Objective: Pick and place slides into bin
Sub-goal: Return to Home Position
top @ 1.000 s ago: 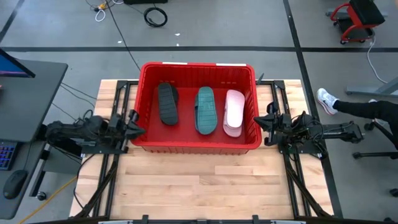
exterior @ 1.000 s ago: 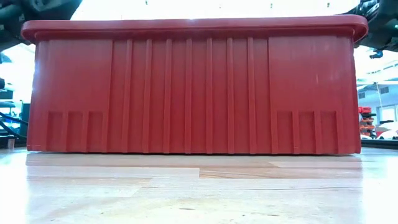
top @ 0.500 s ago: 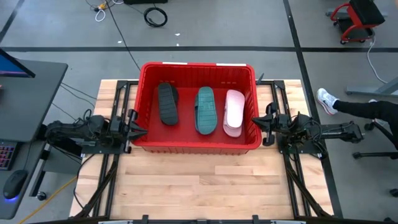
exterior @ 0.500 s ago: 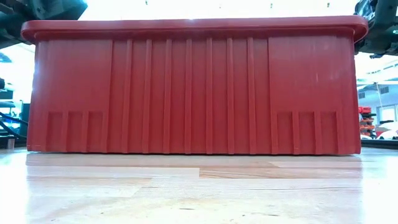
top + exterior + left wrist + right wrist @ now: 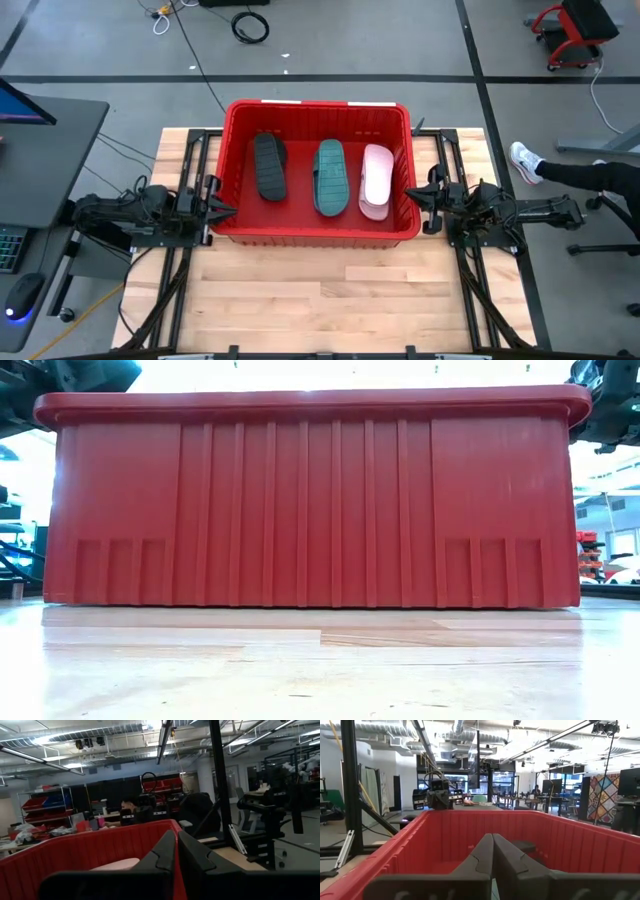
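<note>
Red bin point(image 5: 315, 236) on wooden counter point(image 5: 320, 290), black slide point(image 5: 269, 166), teal slide point(image 5: 330, 177) and pink slide point(image 5: 375, 181) side by side inside, left claw point(image 5: 218, 209) narrow, fingers together, just outside bin's left wall, right claw point(image 5: 414, 196) likewise narrow at right wall

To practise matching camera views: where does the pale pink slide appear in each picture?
High view: pale pink slide at the red bin's right end, beside the green slide.
Low view: not in it; the bin's wall hides it.
Left wrist view: a pale pink patch against the bin's red wall.
Right wrist view: not seen.
Shared landmark: the red bin.
</note>
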